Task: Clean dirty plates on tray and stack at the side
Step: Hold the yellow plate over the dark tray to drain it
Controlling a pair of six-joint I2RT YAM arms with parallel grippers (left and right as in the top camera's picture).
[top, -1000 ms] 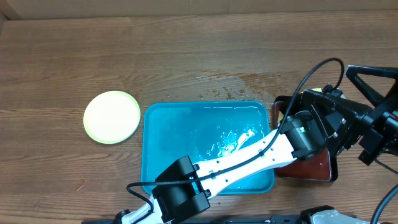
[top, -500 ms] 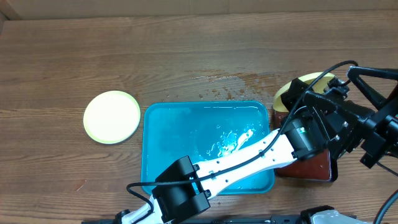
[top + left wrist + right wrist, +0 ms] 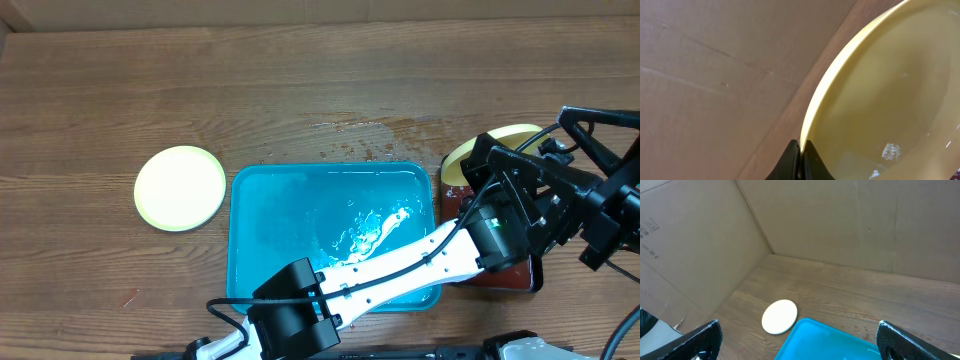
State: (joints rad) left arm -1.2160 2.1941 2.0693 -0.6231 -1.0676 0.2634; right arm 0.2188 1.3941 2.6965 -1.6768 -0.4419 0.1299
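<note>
Left gripper [image 3: 801, 150] pinching yellow plate [image 3: 880, 95] rim; right gripper [image 3: 799, 327] wide, empty. Next I'd carry it to side plate [image 3: 180, 187].

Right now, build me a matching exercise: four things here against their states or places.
1 left jaws
2 right jaws
3 turquoise rectangular plastic tray
4 pale yellow-green round plastic plate lying flat

a wide open, empty
b on the wooden table, left of the tray
c shut on a second yellow-green plate, at its rim
d wet inside

Pairs: 1c, 2a, 3d, 4b
</note>
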